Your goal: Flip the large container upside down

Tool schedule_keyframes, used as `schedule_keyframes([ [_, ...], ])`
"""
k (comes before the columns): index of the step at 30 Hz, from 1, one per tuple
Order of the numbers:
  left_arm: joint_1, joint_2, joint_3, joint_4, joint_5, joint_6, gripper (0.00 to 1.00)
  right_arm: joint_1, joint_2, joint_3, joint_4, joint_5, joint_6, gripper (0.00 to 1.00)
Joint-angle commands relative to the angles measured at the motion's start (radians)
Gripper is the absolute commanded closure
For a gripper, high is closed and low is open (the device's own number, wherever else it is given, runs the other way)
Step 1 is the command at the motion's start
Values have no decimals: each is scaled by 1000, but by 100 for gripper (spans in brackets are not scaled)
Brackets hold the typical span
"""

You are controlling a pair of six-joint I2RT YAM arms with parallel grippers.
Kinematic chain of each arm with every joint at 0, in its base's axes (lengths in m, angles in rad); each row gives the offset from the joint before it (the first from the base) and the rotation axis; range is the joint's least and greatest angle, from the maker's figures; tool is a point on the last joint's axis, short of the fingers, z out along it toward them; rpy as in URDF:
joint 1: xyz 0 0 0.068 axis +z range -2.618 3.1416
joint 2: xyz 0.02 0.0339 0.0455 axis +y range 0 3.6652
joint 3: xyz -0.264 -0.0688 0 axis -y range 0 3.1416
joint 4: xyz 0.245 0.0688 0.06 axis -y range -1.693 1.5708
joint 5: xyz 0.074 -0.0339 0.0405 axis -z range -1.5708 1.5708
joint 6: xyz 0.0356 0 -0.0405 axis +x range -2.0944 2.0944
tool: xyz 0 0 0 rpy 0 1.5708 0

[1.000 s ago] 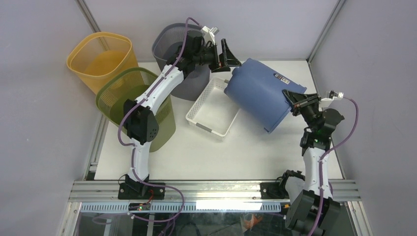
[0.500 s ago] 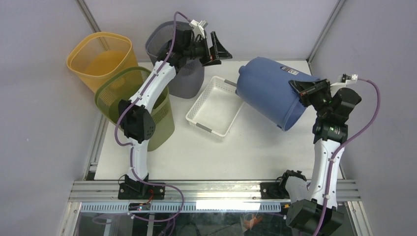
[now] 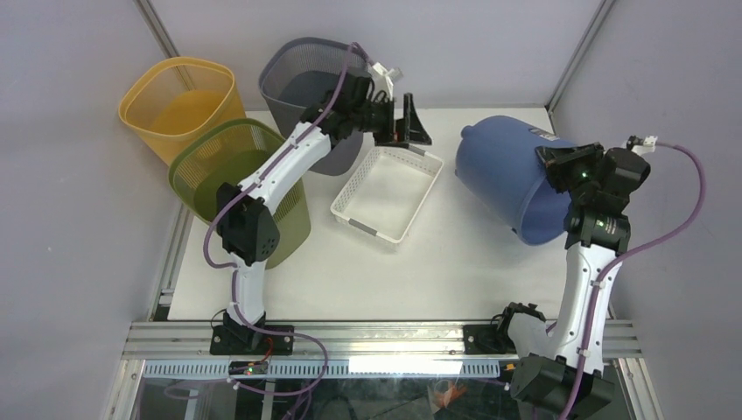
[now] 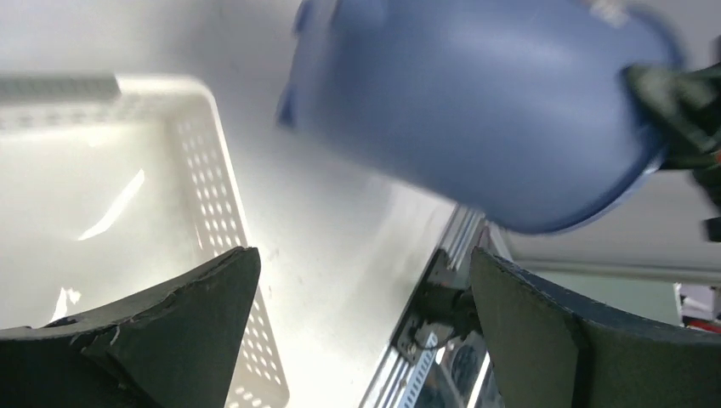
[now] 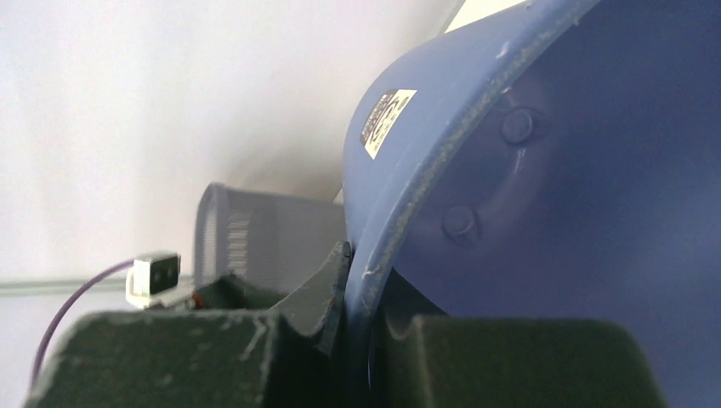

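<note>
Large container: blue tub held in the air over the right side of the table. It is tilted, base toward the far left, mouth toward the near right and partly up. Judged part-way through the flip.
Why held so: a rim grip lets the wrist roll the whole tub about its mouth (my judgement).
Bins: grey bin, green bin and yellow bin stand at the far left, apart from the work.
White basket: lies left of the tub, not touching it; the gap leaves room to set the tub down.
Right claw: narrow, pinching the tub's rim. The wrist view shows its fingers either side of the wall.
Left claw: wide, holding nothing, above the basket's far end and facing the tub; probably parked clear of the swing.
Change, tub: a second ago it sat lower and further left, overlapping the basket's right edge. Now it is further right, clear of the basket, mouth turned further up.
Change, left claw: was just beside the tub's base, then drew back toward the grey bin. Now it is over the basket, well apart from the tub.
</note>
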Motion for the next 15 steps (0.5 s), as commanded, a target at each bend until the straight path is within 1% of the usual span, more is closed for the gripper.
schedule_keyframes([
  [1, -88, -108, -104, -116, -169, 149, 1, -8, -21, 168, -62, 229, -141, 100],
  [7, -130, -160, -308, -92, -369, 139, 1, -8, -25, 202, -112, 313, -195, 100],
  [11, -132, -151, -402, -80, -435, 132, 1, -8, -32, 187, -105, 295, -188, 100],
  [15, -139, -148, -506, -62, -466, 119, 1, -8, -31, 178, -95, 277, -182, 100],
])
